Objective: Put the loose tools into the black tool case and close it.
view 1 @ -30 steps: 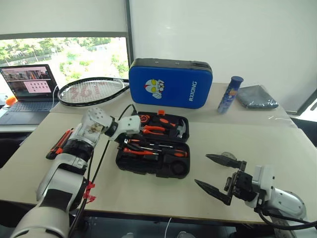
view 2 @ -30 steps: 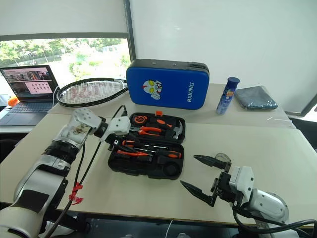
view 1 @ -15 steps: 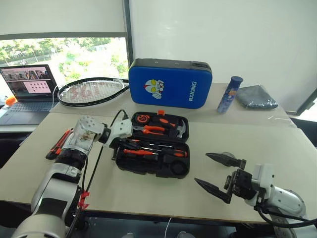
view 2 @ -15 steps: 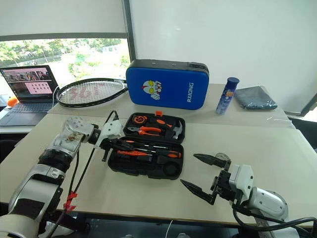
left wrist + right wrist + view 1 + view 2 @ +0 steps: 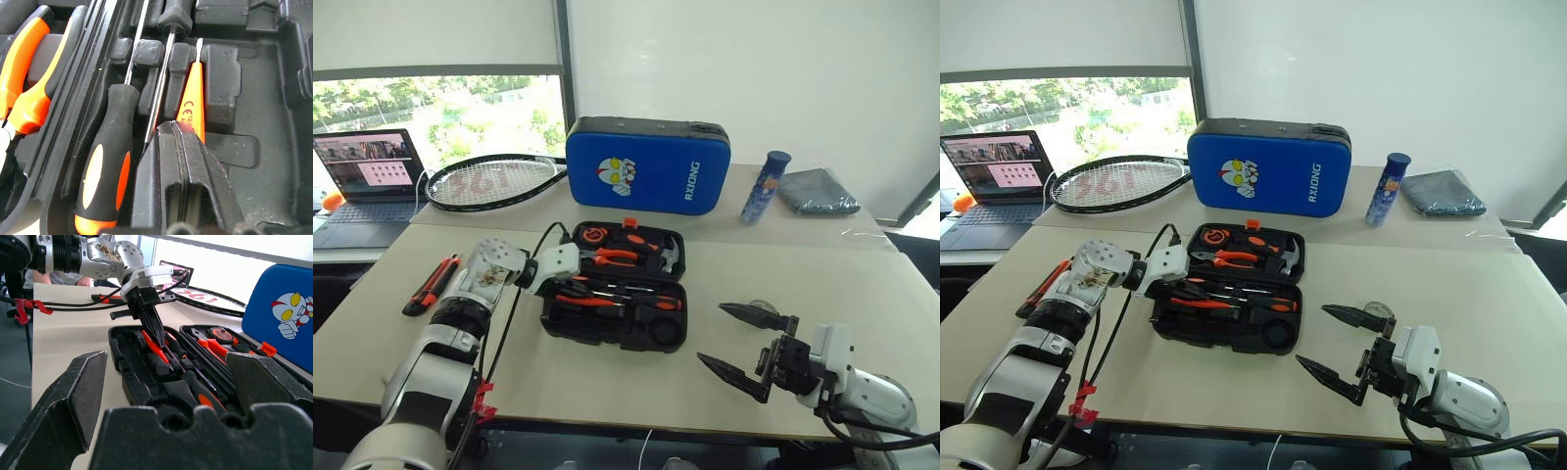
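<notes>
The slim orange tester screwdriver [image 5: 194, 95] lies in a moulded slot in the near half of the hinged black plastic tool case [image 5: 613, 331], which sits open on the beige table [image 5: 822, 274]. The left gripper [image 5: 180, 134] has its two black fingers pressed together, tips down on the handle end of the tester; whether they pinch it or merely press it into the slot I cannot tell. It looks light, rigid and smooth-sided, so it would probably slip if nipped at the tip; a hold across the flat handle, or a push straight down, seems safer. Just beside it lies a screwdriver with an orange-and-black handle [image 5: 106, 166], already seated with its shaft in the clips, and orange-handled pliers [image 5: 619, 256] occupy the far half. The black-and-orange utility knife [image 5: 432, 284] is loose on the table left of the case, well apart from it; it looks heavier, stiff, with a ribbed body, best taken across its middle. The right gripper [image 5: 740, 342] hangs over the table to the right of the case, fingers spread wide and empty. Behind stand a blue padded case with a cartoon logo [image 5: 648, 164], a racket [image 5: 489, 179] and a laptop [image 5: 367, 176].
</notes>
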Controlling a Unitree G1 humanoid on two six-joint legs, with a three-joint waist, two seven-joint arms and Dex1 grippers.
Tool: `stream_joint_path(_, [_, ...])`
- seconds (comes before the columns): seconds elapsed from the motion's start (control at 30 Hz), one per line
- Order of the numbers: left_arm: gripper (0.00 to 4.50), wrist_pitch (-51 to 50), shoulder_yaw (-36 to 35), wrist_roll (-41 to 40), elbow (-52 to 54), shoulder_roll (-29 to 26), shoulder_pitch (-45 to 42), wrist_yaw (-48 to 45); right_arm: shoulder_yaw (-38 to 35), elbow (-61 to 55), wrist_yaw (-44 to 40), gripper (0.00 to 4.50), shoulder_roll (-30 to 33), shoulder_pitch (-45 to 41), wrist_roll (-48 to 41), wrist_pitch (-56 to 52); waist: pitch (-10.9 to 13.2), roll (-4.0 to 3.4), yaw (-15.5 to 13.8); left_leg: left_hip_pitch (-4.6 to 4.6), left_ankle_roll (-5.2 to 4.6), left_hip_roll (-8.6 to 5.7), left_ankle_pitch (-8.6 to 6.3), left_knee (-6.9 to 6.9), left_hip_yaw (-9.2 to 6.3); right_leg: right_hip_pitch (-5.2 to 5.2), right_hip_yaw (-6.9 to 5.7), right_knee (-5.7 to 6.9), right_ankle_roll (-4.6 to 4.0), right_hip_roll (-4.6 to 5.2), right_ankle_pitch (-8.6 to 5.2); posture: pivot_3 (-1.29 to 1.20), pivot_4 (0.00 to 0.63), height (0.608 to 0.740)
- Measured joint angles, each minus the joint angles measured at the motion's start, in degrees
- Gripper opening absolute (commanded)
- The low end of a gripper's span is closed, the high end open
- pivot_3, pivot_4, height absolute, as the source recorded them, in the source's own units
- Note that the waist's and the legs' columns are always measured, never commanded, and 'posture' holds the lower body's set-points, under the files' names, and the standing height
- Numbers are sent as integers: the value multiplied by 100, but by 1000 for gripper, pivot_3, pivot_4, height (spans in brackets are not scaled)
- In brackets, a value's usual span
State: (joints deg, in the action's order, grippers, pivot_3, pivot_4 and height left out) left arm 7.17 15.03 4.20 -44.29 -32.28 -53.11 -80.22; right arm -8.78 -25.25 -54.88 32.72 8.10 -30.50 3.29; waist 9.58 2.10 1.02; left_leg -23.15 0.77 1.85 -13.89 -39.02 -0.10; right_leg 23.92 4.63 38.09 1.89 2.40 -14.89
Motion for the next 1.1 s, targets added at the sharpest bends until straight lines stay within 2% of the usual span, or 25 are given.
stream_joint_path(0.17, [14,2,-23,2,330,-13,219,60,1,7,-3,4500,0,3,10,1,-18,-25,4,13,-1,0,-1,2,1,-14,2,-3,0,0,0,0,150,740])
stream_joint_path(0.3, [14,-26,-18,-2,518,-12,397,75,10,116,-9,4500,0,-21,75,5,-19,-29,6,77,-2,0,-3,8,3,-84,1,-13,4,0,-4,0,150,740])
stream_joint_path(0.37, [14,-130,-41,-2,586,-17,455,142,26,161,-12,4500,-9,-64,114,16,-20,-29,6,91,-2,0,-2,7,5,-95,2,-11,38,0,-24,0,150,740])
stream_joint_path(0.47, [14,-267,-128,-54,628,-30,519,242,62,230,-19,4500,-22,-101,118,29,-20,-29,12,114,-1,1,-2,7,5,-117,4,-10,41,-1,-25,0,150,740])
stream_joint_path(0.63, [14,-1010,-888,-929,963,-241,972,213,79,322,-143,4500,-12,-333,35,21,-18,-28,117,80,-1,8,-2,8,1,-78,5,-4,26,-8,-17,0,150,740])
stream_joint_path(0.73, [605,-1500,-1517,-1534,1705,-632,1484,171,81,346,-213,4500,-4,-354,-61,-13,-18,-27,164,74,-3,11,-4,19,2,-68,8,-7,-2,-8,-5,0,150,740])
stream_joint_path(0.87, [2083,-1940,-2777,-2316,3106,-1000,3079,583,138,383,-336,4500,-1,-405,-237,-109,-17,-31,165,80,-11,11,-13,27,4,-68,16,-12,-1,7,-10,0,150,740])
stream_joint_path(0.93, [2763,-2035,-3444,-2552,3593,-968,4003,985,182,434,-402,4500,-10,-479,-239,-121,-15,-29,160,82,-11,18,-16,27,0,-69,17,-17,0,15,-11,0,150,740])
stream_joint_path(0.97, [3232,-2036,-3905,-2686,3817,-862,4509,1260,206,474,-441,4500,-21,-534,-235,-119,-14,-27,160,85,-11,24,-17,27,-2,-69,22,-19,0,16,-10,0,150,740])
stream_joint_path(1.0, [3491,-1989,-4483,-2784,4036,-692,5061,1615,231,520,-484,4500,-52,-568,-236,-115,-13,-24,168,90,-11,26,-17,27,-7,-75,24,-17,0,19,-10,0,150,740])
stream_joint_path(1.03, [3996,-1973,-4786,-2833,4068,-590,5288,1799,232,548,-501,4500,-68,-553,-238,-115,-11,-21,149,95,-11,25,-17,26,-8,-78,22,-14,0,21,-10,0,150,740])
stream_joint_path(1.1, [4485,-1878,-5597,-2993,4349,-245,5998,2386,333,628,-556,4500,-167,-705,-231,-87,-8,-15,122,98,-10,30,-16,22,2,-84,15,-18,0,21,-10,0,150,740])
